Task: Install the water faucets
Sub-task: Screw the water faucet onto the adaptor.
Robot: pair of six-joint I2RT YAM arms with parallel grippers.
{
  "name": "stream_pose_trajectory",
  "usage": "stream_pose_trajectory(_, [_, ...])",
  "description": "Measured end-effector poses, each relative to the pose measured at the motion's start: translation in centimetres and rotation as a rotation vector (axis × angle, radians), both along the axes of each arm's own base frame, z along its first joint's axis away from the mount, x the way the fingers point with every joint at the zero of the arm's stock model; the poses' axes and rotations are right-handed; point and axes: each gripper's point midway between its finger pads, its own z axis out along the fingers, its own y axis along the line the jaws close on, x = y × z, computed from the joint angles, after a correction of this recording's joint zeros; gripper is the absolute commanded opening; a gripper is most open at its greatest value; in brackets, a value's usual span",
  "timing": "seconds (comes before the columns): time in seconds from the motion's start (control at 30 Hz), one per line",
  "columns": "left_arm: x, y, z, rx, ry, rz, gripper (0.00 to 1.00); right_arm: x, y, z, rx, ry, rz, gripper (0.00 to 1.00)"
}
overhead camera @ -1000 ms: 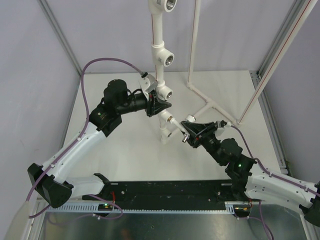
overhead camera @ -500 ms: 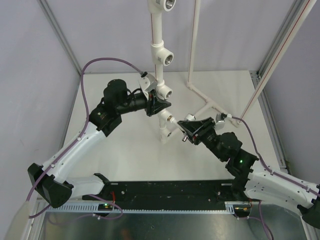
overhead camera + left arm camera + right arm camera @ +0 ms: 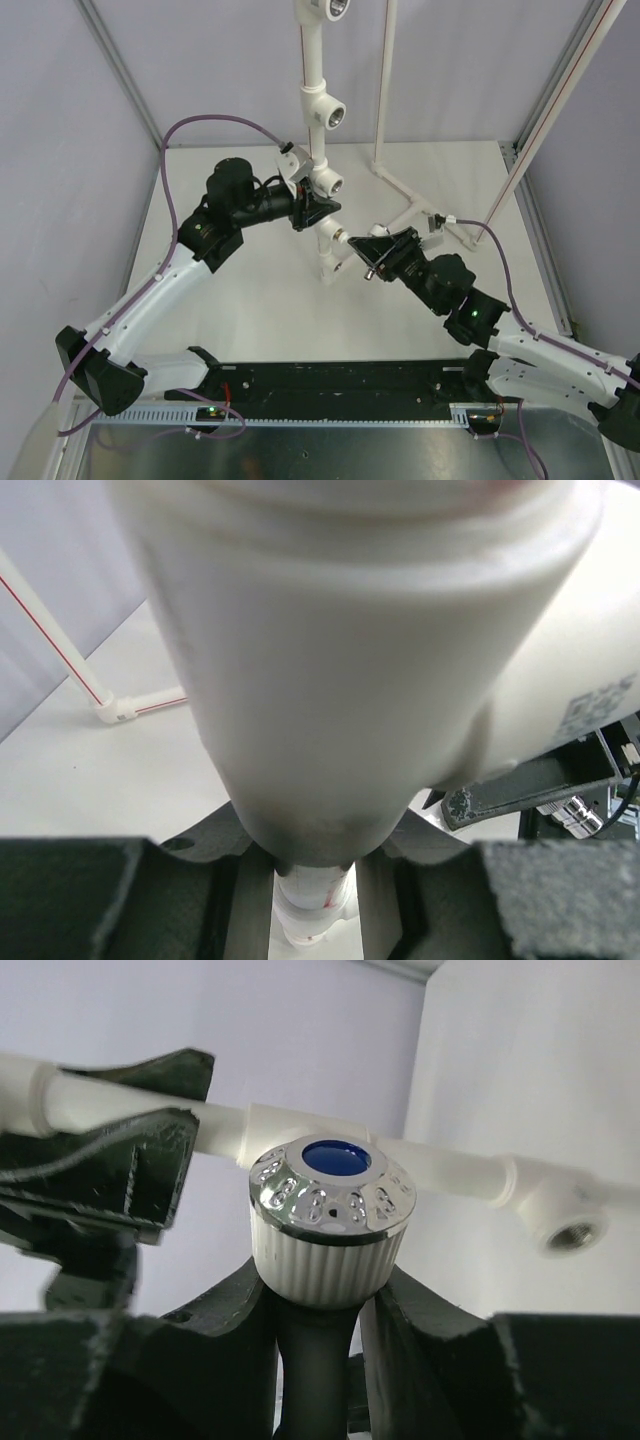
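While the left gripper clamps the tall white plastic pipe upright, the right gripper is closed on the body of a small white plastic faucet, blue-centred cap. Faucet's long axis runs from right jaws straight toward the pipe's lower tee socket. Threaded end hidden. Right arm does the turning, I judge.

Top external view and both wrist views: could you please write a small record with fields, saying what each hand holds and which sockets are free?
left hand: shut on the upright pipe frame
right hand: shut on a faucet, gripped below its blue-centred knob
faucet position: pointed at the pipe, just below the left hand; whether it is screwed in is hidden
open sockets: four visible, three higher on the pipe and one below the faucet
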Motion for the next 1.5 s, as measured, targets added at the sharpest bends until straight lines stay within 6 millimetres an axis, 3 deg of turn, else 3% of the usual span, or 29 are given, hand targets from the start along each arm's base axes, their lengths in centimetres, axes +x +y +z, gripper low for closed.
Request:
stream_pose_trajectory(0.13, [0.1,0.0,0.0,0.000,0.001,0.000,0.09,-0.4,0.2,0.4,-0.182,-0.198,-0.012,0.00])
stream_pose_trajectory(0.47, [0.1,0.1,0.0,0.000,0.002,0.001,0.09,-1.3,1.6,0.7,-0.926,-0.929,-0.091,0.00])
stream_pose_trajectory(0.63, [0.2,0.1,0.0,0.000,0.001,0.005,0.09,-1.4,1.8,0.6,-1.102,-1.130,-0.121,0.00])
stream_pose_trajectory(0.87, [0.5,0.3,0.0,0.000,0.000,0.017,0.01,-1.0,1.8,0.5,-1.054,-1.177,-0.102,0.00])
stream_pose_trajectory(1.1, [0.6,0.4,0.0,0.000,-0.001,0.023,0.08,-0.5,1.8,0.3,-0.933,-1.179,-0.037,0.00])
stream_pose_trajectory(1.2, [0.8,0.5,0.0,0.000,-0.001,0.030,0.05,-0.4,1.7,0.3,-0.893,-1.168,-0.012,0.00])
stream_pose_trajectory(1.5, [0.7,0.4,0.0,0.000,-0.002,0.023,0.00,-0.4,1.6,0.5,-0.699,-0.943,-0.004,0.00])
